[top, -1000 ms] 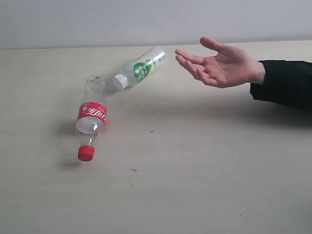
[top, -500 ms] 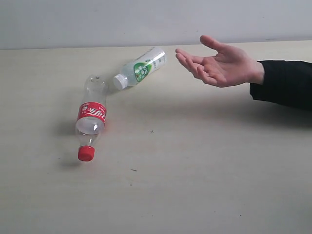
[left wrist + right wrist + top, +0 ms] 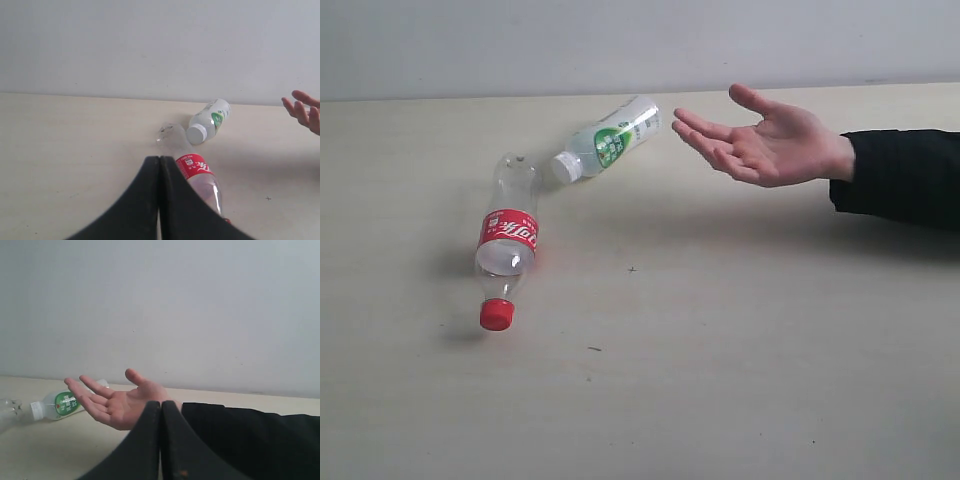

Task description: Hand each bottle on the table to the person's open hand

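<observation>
Exterior view: red-label bottle (image 3: 508,232), lettering unclear.

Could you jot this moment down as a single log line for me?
bottles: red-capped bottle, white-capped bottle lying on table | person's hand: open, empty | left gripper: shut, empty | right gripper: shut, empty

near bottle (image 3: 507,245) lying on table (image 3: 720,380), far bottle (image 3: 608,140) behind, hand (image 3: 770,150) right

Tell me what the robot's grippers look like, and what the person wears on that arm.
The left gripper and the right gripper are smooth, matte black, each tapering to a narrow tip. No cables show on them. The person's hand comes out of a black long sleeve that reaches the wrist.
</observation>
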